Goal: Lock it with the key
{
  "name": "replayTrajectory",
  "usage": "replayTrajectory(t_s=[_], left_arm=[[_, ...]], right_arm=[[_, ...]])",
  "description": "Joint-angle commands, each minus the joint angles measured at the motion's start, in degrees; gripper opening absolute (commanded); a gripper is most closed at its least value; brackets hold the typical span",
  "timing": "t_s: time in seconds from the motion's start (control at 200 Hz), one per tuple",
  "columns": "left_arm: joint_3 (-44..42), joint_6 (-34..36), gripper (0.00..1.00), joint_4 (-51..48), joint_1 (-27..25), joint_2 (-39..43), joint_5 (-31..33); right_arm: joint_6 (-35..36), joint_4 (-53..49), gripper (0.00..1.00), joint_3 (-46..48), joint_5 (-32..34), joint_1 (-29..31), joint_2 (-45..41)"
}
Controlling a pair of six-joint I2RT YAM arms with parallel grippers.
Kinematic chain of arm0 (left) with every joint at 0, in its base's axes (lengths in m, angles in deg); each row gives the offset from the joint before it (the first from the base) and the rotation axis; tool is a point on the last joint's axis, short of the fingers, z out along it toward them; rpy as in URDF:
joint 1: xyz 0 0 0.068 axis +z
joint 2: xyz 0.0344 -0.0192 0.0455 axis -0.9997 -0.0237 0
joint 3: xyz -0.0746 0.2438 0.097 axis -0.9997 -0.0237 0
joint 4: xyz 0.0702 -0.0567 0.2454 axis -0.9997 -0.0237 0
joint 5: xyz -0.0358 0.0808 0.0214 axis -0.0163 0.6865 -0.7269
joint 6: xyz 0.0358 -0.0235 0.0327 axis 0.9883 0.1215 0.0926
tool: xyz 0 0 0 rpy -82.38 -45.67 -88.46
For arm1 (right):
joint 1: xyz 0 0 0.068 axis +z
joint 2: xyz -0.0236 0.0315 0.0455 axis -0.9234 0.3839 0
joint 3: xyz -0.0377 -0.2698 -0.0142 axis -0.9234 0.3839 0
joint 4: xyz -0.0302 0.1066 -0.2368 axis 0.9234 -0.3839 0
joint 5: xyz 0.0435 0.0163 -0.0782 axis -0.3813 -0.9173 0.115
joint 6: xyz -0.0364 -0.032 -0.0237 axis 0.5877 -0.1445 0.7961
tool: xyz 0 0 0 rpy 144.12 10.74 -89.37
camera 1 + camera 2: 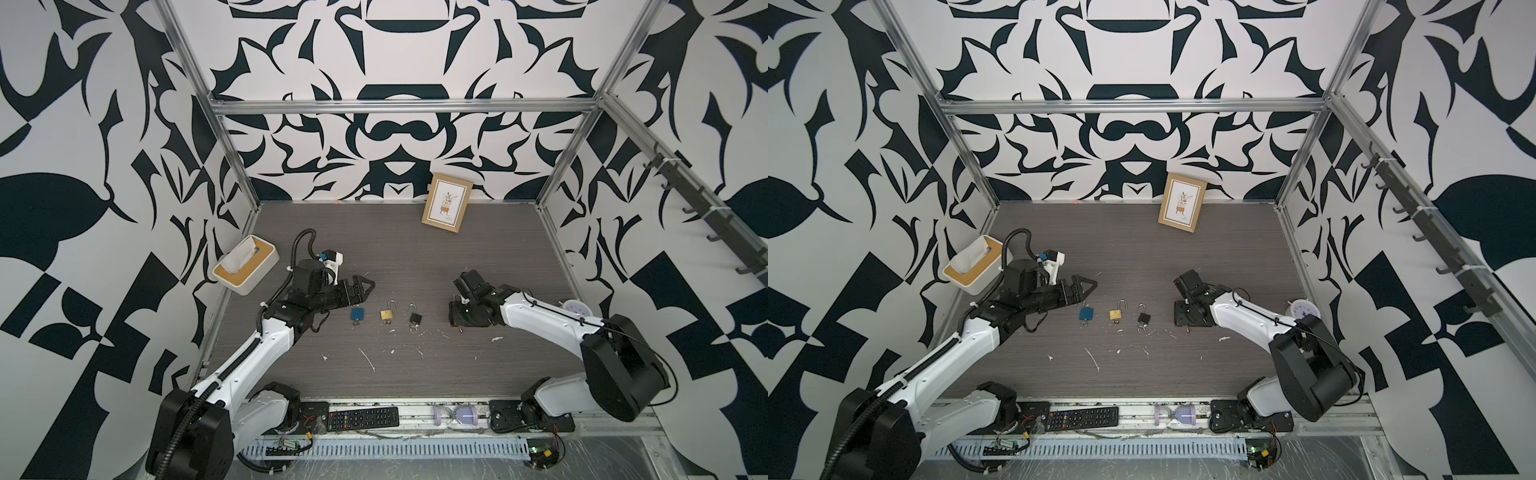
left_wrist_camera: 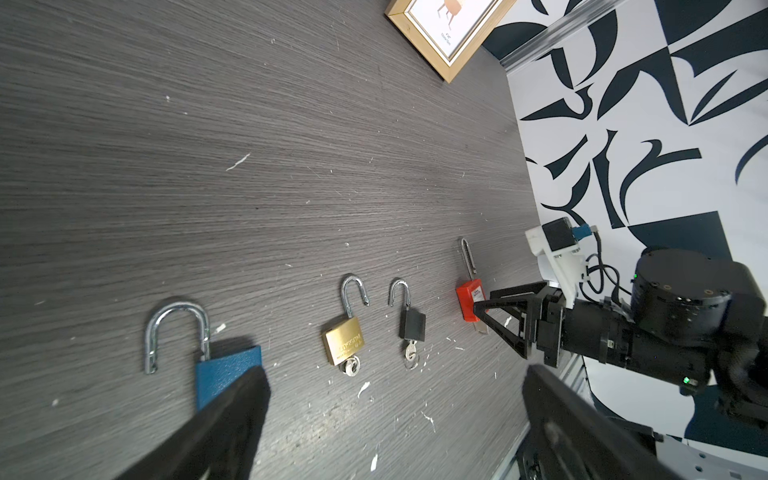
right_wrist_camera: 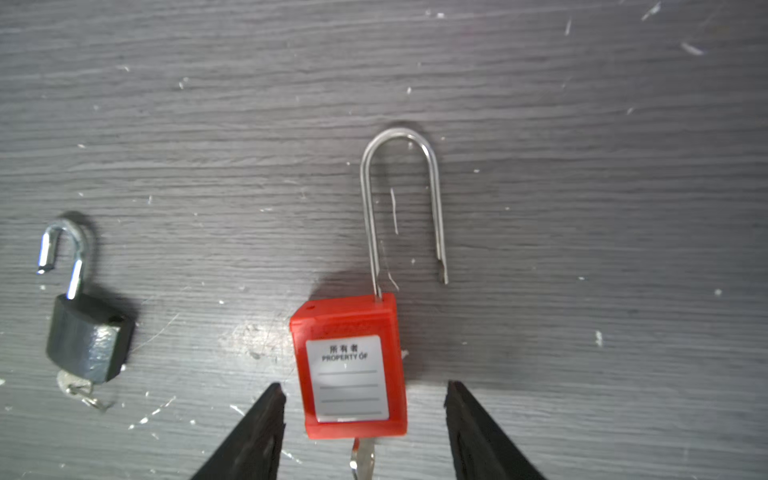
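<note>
Find the black left hand (image 1: 365, 287) spread wide and empty, held slanting down at twelve o'clock of the blue square padlock (image 1: 357, 313), pointing toward three o'clock. Pass, toward three o'clock, the small brass padlock (image 1: 387, 314) and the black padlock (image 1: 415, 318), both with open shackles. Reach the red plastic-bodied padlock (image 3: 349, 365), flat on the grey woodgrain tabletop (image 3: 166, 124) beneath the right hand (image 3: 365, 392), spread astride its body, touching neither side, pointing nearly straight down. Expect light, stiff, slick plastic; pinch the flat sides, leaving the silver key (image 3: 361, 457) at six o'clock free.
</note>
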Motion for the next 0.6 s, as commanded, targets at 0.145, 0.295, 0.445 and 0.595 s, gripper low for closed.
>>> replayTrajectory(t_s=[0.145, 0.295, 0.445, 0.595], left_arm=[[1.69, -0.16, 0.99, 1.88, -2.21, -2.17, 0.11], [1.61, -0.15, 0.99, 1.83, -2.48, -2.32, 0.29], [1.58, 0.04, 0.99, 1.92, -3.07, -2.81, 0.39], [1.66, 0.37, 0.99, 2.1, -3.33, -3.46, 0.47]], right_arm=[[0.98, 2.24, 0.54, -1.62, 1.65, 0.53, 3.05], [1.16, 1.92, 0.49, -1.98, 2.1, 0.66, 4.8], [1.23, 1.82, 0.48, -1.75, 2.91, 1.02, 4.99], [2.07, 0.96, 0.41, -1.75, 3.93, 1.19, 3.95]])
